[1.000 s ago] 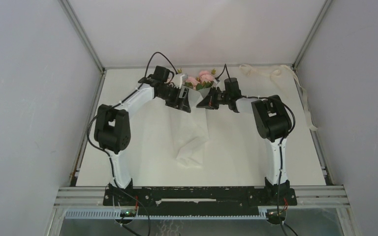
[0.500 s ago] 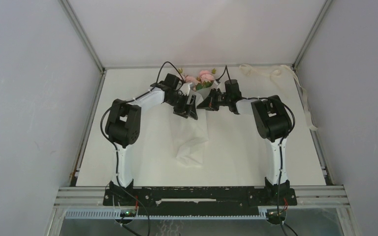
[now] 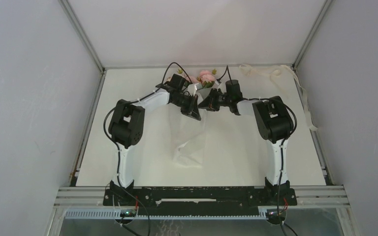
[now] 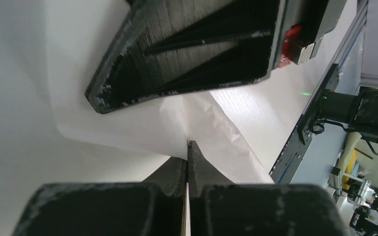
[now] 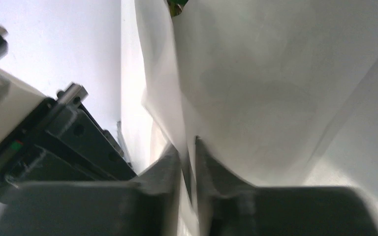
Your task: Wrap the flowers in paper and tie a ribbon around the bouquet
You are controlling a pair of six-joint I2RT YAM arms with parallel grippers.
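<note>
The left arm (image 3: pixel 128 123) has swung inward over the last second, its elbow now nearer the middle of the table, while the right arm (image 3: pixel 273 118) has kept its place. The paper (image 3: pixel 189 142) hangs from the two grippers as a long crumpled sheath, its lower end on the table and drawn a little narrower than before. The left gripper (image 3: pixel 193 112), which stood wide beside the sheet a second ago, now sits just beside the right gripper (image 3: pixel 203 104). Its jaws are pressed together on a fold of the paper. The right gripper's jaws stand a narrow slit apart with the paper's edge in the slit. I cannot tell whether they still pinch it. The flowers (image 3: pixel 206 77) stick out of the paper's top at the far edge. Two clusters of pink show, the left bloom now partly hidden behind the left wrist. The ribbon (image 3: pixel 275 71) lies untouched at the far right corner and trails down the right edge.

The table (image 3: pixel 142 147) is plain white, boxed in by pale grey walls (image 3: pixel 29 98), with a metal rail (image 3: pixel 202 196) along the near side.
</note>
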